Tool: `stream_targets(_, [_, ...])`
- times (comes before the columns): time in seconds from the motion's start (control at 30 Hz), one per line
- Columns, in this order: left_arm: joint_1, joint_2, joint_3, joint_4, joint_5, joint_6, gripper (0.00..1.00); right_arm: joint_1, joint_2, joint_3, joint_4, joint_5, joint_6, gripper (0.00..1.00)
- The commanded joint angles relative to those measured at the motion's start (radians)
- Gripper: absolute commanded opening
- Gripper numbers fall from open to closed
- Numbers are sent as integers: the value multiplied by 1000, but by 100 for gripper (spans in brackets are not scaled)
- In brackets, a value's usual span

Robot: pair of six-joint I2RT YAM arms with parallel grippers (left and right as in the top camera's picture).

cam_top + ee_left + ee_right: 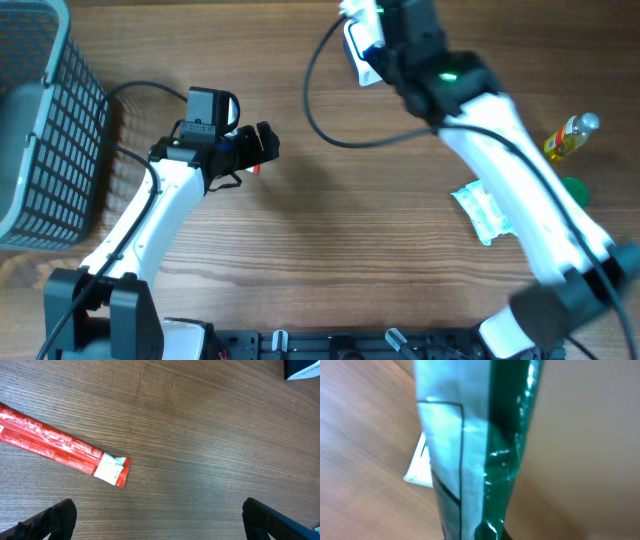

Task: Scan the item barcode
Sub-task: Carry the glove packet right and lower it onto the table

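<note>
The right gripper (pixel 378 40) clamps a green-and-white packet (pixel 470 460) up at the table's (pixel 330 230) far edge, likely presenting its barcode, while the left gripper (pixel 160 520) hangs open over a red stick (pixel 60 442).

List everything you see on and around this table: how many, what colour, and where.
basket: one, grey mesh, far left
stick packet: one, red, on table under left gripper
pouch: one, green and white, held up at top centre
bottle: one, yellow, right side
round object: one, green, right side, partly hidden
flat packet: one, white-green, on table, right of centre
table: one, brown wood
left gripper: one, black, open
right gripper: one, black, shut on pouch
</note>
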Motion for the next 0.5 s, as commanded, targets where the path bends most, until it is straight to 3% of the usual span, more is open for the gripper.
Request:
stream_targets(0.0, [4,-7,13,3,-3,2,100,-59,-43,-5,-282,-101,407,4])
stream_targets(0.17, [4,-7,13,3,-3,2,100,-141,-27,-147,-649,-227,820,4])
stream_targets(0.37, [4,-7,13,3,-3,2,100,-145,-25,-461,-529,-192,851,5])
stream_targets(0.47, [4,-7,13,3,-3,2,100,-145,-25,-539,-497,-102,905,14])
